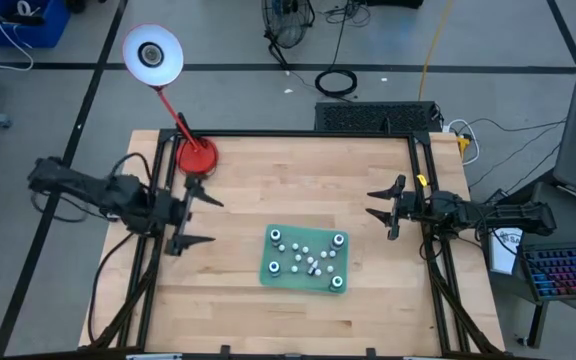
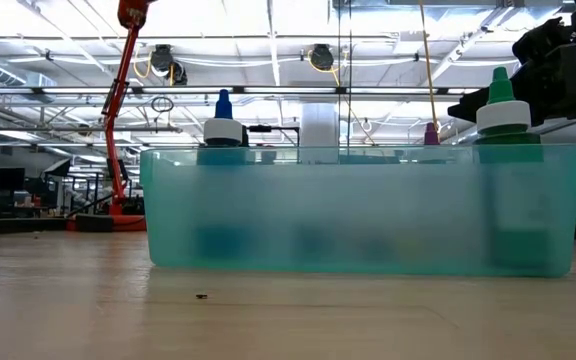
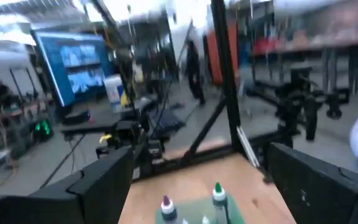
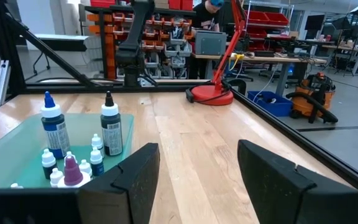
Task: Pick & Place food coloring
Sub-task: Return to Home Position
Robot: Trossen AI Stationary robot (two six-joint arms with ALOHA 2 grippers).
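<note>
Bottles (image 1: 311, 262) held in tray (image 1: 303, 281), bodies blurred behind its wall in low view, left gripper (image 1: 214, 222) spread wide, right gripper (image 1: 370, 204) half open, both set apart from tray

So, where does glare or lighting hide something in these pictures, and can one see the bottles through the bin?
High view: the white round lamp head glares. Low view: bright ceiling lights behind; the frosted green plastic bin shows the small white-capped food coloring bottles only as vague shapes below its rim. Right wrist view: even light, bottles plain.
</note>
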